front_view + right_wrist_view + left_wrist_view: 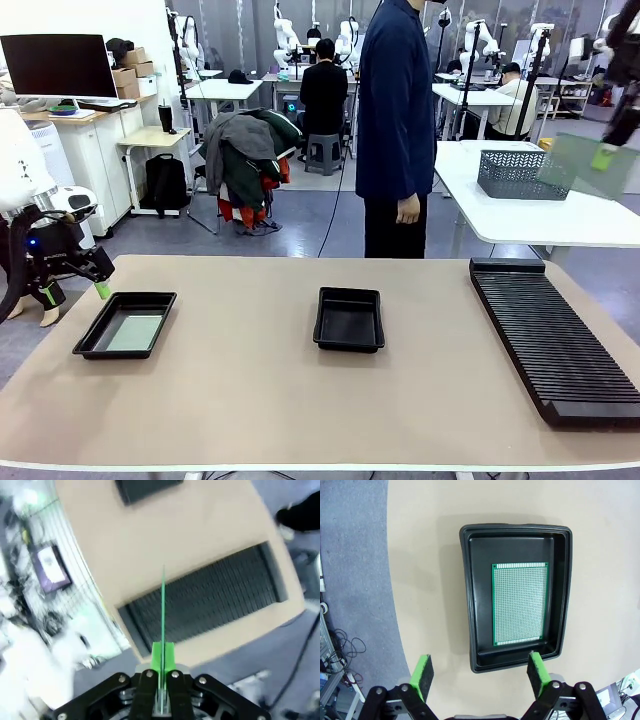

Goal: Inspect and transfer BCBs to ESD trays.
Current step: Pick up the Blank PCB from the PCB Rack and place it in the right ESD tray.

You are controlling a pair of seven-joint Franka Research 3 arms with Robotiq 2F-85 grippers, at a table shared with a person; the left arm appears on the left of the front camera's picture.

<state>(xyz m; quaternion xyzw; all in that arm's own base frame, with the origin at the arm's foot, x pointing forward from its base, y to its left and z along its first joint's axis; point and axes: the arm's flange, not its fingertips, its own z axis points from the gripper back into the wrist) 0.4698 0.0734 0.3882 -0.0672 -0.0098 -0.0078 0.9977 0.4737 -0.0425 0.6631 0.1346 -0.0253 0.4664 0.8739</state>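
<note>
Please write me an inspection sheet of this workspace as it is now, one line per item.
Surface: beige table.
Job's things: circuit board lies flat in left ESD tray; middle ESD tray holds nothing; second circuit board is in the air.
Clutter: black slotted rack at right.
End effectors: left end effector open, near the left tray; right end effector shut on the second board, raised high.
Cables: loose cables on the floor.
Surroundings: person at far side; grey mesh basket behind.

Glossy black plastic tray (pixel 515 529), matt tabletop (pixel 250 400)
</note>
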